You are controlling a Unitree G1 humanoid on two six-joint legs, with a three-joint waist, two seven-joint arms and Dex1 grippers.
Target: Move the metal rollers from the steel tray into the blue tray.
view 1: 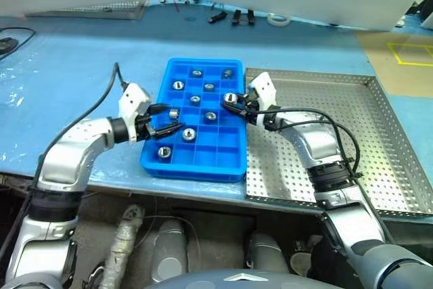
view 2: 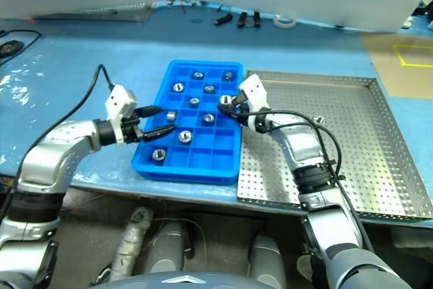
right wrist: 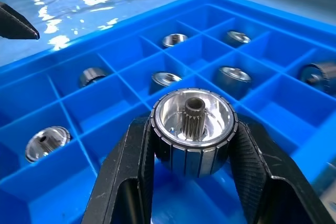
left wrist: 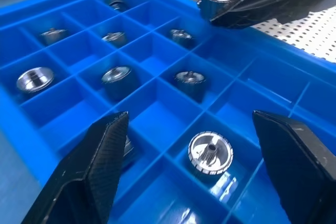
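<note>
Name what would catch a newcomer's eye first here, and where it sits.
The right gripper, shut on a shiny metal roller, hangs over the right edge of the blue tray. Opposite, the left gripper stands open over the tray's left side, where rollers already sit in separate compartments.

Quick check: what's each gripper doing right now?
Left gripper: open, empty, over the blue tray.
Right gripper: shut on a roller, above the blue tray.
</note>
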